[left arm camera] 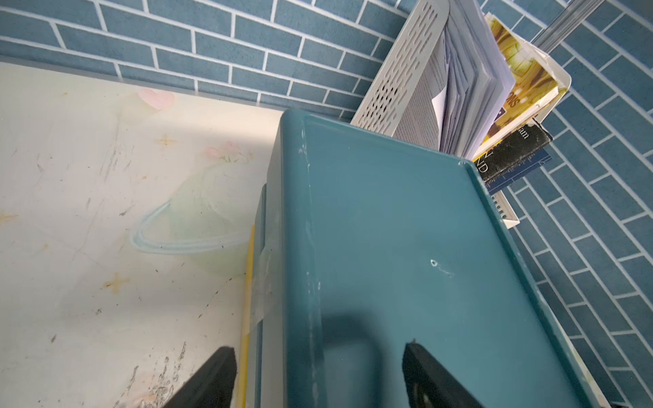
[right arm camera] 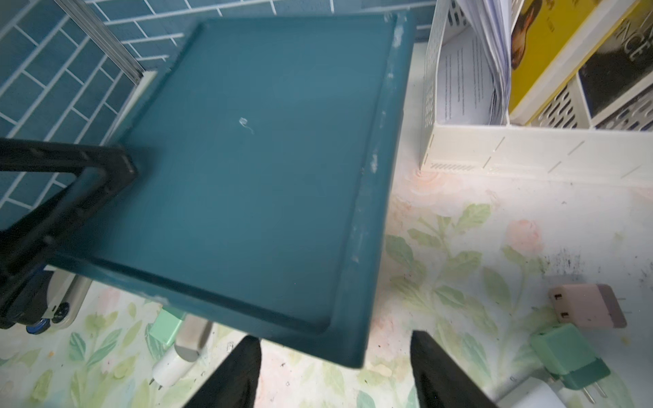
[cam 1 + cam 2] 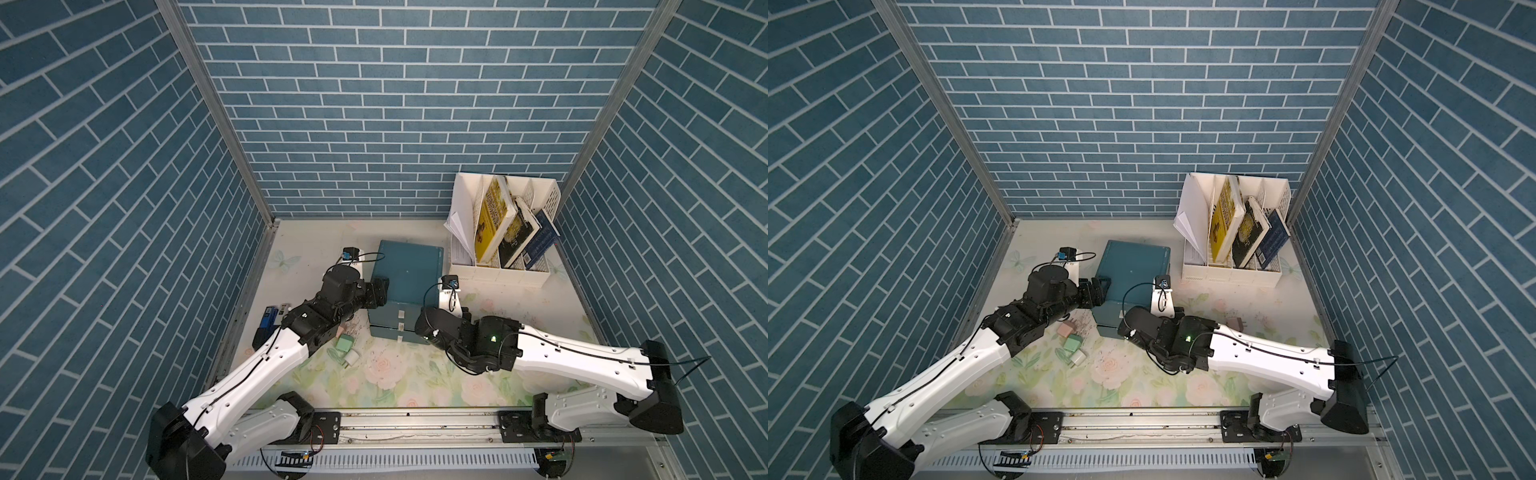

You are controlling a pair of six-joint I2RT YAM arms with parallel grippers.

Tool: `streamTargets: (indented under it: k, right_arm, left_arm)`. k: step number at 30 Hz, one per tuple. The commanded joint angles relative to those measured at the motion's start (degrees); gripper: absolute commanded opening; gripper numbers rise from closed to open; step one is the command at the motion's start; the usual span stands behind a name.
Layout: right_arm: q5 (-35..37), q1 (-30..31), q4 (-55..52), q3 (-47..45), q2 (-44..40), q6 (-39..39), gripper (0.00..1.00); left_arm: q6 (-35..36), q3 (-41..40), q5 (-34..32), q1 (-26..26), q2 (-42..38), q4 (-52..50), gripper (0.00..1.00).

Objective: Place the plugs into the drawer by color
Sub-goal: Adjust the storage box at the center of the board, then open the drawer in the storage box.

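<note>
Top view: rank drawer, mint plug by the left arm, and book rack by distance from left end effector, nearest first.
1. Drawer: left end effector at its left edge.
2. Mint plug: on the mat, nearer the front.
3. Book rack: back right corner.

The whole table [image 3: 415,374] is seen steeply from above, from its near edge toward 12 o'clock, in both top views, almost identically. The drawer [image 1: 406,247] top is viewed closely from its 9 o'clock side by the left wrist camera, and from its 4 o'clock corner by the right wrist camera; that top is shared.
</note>
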Motion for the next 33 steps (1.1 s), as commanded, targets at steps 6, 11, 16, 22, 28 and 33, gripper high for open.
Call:
streamTargets:
  k: [6, 11, 16, 22, 28, 33]
  right_arm:
    - [-12.26, -12.49, 9.93, -10.61, -6.69, -4.86, 0.64]
    - [-13.73, -17.72, 10.20, -7.86, -5.30, -9.88, 0.63]
    - [-8.18, -10.26, 3.35, -2.00, -3.77, -11.81, 0.56]
    - [-4.99, 2.11, -0.96, 4.63, 0.54, -7.62, 0.56]
    - [-12.14, -3.12, 10.30, 3.82, 4.31, -10.01, 0.51]
    - [-19.00, -8.99, 14.87, 3.72, 6.06, -11.99, 0.49]
  left_arm:
    - [-1.89, -0.44, -0.11, -2.15, 0.97, 0.23, 0.71]
    - [-2.89, -0.39, -1.07, -2.99, 1.37, 0.05, 0.67]
    - [-3.46, -0.06, -2.85, -3.02, 1.74, -0.12, 0.65]
    - [-2.33, 1.16, -4.58, -3.01, 4.01, 0.50, 0.58]
    - [2.20, 5.40, -6.91, -3.06, 8.35, -1.11, 0.49]
    - [3.38, 6.43, -9.88, -3.04, 9.33, -2.28, 0.48]
